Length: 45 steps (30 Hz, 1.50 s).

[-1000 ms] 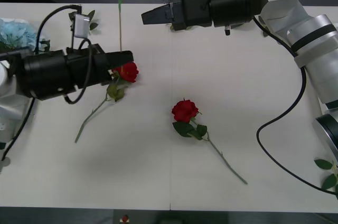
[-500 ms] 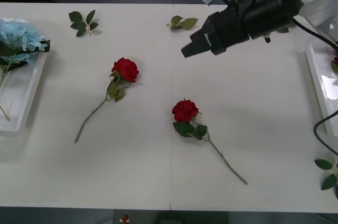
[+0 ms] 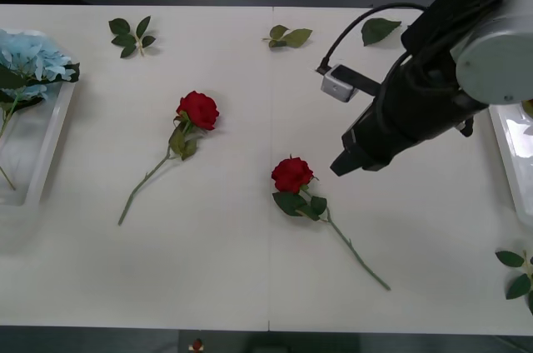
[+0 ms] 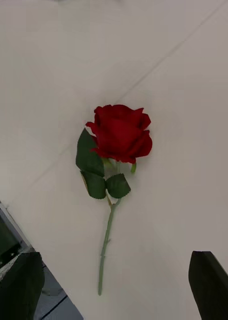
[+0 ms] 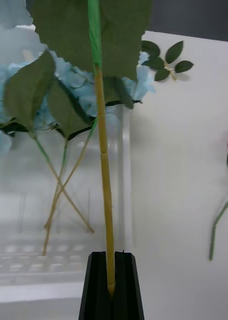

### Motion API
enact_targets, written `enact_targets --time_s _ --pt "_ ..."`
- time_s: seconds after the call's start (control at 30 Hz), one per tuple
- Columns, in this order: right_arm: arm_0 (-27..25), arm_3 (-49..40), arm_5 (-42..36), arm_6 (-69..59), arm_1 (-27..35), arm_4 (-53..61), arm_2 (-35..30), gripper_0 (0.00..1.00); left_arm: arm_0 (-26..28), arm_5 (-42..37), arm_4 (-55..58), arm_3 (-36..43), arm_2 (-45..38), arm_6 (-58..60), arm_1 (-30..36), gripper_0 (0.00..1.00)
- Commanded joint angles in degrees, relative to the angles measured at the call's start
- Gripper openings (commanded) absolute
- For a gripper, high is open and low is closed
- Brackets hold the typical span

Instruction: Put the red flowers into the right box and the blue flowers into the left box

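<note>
Jaws: left gripper (image 5: 112, 287) clamps one blue-flower stem (image 5: 105, 200), right gripper (image 3: 343, 166) wide above one red flower (image 3: 291, 175).

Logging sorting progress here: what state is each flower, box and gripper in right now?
Centre red rose: lying loose on table, under right gripper.
Left red rose: lying loose on table.
Left box: holds blue flowers.
Held stem: clamped, above left box.
Left gripper: shut on stem.
Right gripper: open, empty.
</note>
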State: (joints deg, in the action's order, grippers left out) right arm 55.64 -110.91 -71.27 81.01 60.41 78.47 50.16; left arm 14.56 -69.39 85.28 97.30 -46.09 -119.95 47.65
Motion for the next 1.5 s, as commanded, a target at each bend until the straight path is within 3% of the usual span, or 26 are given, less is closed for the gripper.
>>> enact_targets --time_s 0.03,0.3,0.63,0.73,0.77,0.8,0.83,1.07,1.13,1.3,1.5 --pt "1.6 -4.6 0.1 -8.2 0.5 -7.2 4.6 0.84 3.9 3.3 -1.5 1.1 -2.5 -0.5 1.1 0.00" --pt "-1.9 -10.9 1.1 -23.3 -1.3 -32.1 15.8 0.84 11.4 10.2 -3.4 1.1 -1.2 -1.3 1.1 0.00" --pt "-6.6 -9.7 1.0 -24.9 -5.9 -40.8 17.3 0.84 11.8 17.4 -3.2 -1.8 6.2 -2.3 1.1 0.02" --pt "-7.9 -8.4 2.2 -24.6 -7.6 -42.4 17.3 0.84 11.8 17.4 -2.3 -1.8 6.5 -2.6 1.1 0.14" --pt "-8.5 -7.6 3.0 -24.3 -8.3 -43.3 17.3 0.84 11.8 17.4 -1.6 -1.8 6.6 -2.7 1.1 0.30" --pt "-8.7 -7.2 3.3 -24.3 -8.6 -43.5 17.3 0.84 11.8 17.4 -1.3 -1.7 6.6 -2.8 1.1 0.38" --pt "-9.1 -6.4 4.1 -24.1 -9.3 -43.9 17.3 0.84 11.8 17.4 -0.9 -1.8 6.6 -3.0 1.1 0.52" --pt "-9.9 0.2 10.5 -23.4 -12.9 -45.1 17.3 0.84 11.9 14.4 5.4 -1.7 5.7 -4.6 1.3 0.85" --pt "-9.9 1.5 11.6 -23.1 -13.6 -45.1 17.3 0.84 11.6 11.2 9.2 -1.8 5.0 -6.7 1.6 0.90" --pt "-10.1 3.2 13.1 -22.1 -14.1 -44.5 17.3 0.84 8.6 2.8 18.7 -1.7 4.7 -12.7 2.0 0.90" --pt "-10.8 5.5 15.8 -20.7 -14.3 -43.9 18.1 0.84 0.6 -3.0 21.4 -1.0 9.7 -12.6 5.7 0.90"
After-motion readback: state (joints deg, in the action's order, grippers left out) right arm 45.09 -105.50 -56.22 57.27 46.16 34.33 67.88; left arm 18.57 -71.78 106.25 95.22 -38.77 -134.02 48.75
